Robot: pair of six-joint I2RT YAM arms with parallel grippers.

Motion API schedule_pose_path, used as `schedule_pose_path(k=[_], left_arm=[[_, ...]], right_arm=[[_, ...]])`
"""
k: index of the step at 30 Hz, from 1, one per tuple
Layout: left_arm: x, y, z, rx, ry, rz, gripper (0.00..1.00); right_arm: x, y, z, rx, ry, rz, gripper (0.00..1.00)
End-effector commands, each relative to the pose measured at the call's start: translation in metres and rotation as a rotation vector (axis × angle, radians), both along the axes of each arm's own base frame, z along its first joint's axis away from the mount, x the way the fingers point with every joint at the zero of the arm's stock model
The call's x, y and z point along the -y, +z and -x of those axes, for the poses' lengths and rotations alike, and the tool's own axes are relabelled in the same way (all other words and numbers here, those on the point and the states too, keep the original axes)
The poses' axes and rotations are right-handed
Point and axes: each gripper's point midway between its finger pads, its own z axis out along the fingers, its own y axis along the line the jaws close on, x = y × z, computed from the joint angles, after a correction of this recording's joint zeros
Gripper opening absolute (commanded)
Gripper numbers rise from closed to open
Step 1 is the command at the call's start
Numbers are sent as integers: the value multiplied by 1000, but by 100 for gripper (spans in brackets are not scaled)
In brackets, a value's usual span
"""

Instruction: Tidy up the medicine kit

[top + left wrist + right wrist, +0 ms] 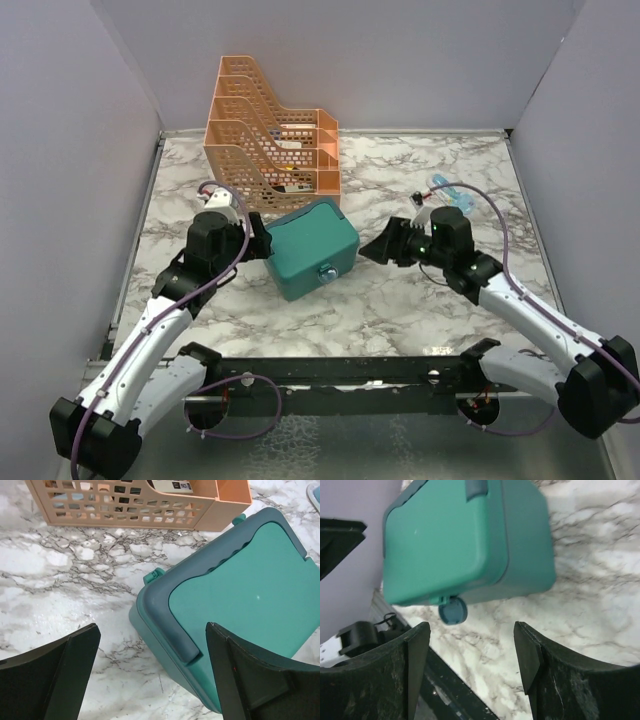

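Found the medicine kit [313,249] lid-shut on the marble tabletop [420,310], just in front of the orange file rack [270,130], with the left pincer [258,240] and right pincer [378,247] both spread wide and empty, one off each end. Judged the step best done by squaring up to the box before closing in, bracing one end while working the small round latch [325,273], to avoid skidding it back into the rack. Read the latch face as pointing toward the near edge and slightly right, the long axis seemingly slanting from near-left to far-right.
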Motion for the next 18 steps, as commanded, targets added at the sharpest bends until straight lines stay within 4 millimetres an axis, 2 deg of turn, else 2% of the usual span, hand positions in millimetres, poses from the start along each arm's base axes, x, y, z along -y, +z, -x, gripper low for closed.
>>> schedule_pose_path(k=[1,4,7,10,18], left_arm=[[2,26,-19,105,-49,-79,91],[18,27,-26,115,-150,-98,93],[34,25,-30,94,-248,-101,93],[45,20,-30,76,-304,-84,93],[44,2,-29,34,-327,-123,93]], right_arm=[[-20,5,35,-44,60,-177,70],[-36,-5,50,-69,115,-230,73],[-58,-5,64,-58,192,-267,73],[-70,-8,68,-53,191,-289,73],[-87,-33,64,-97,167,-315,74]])
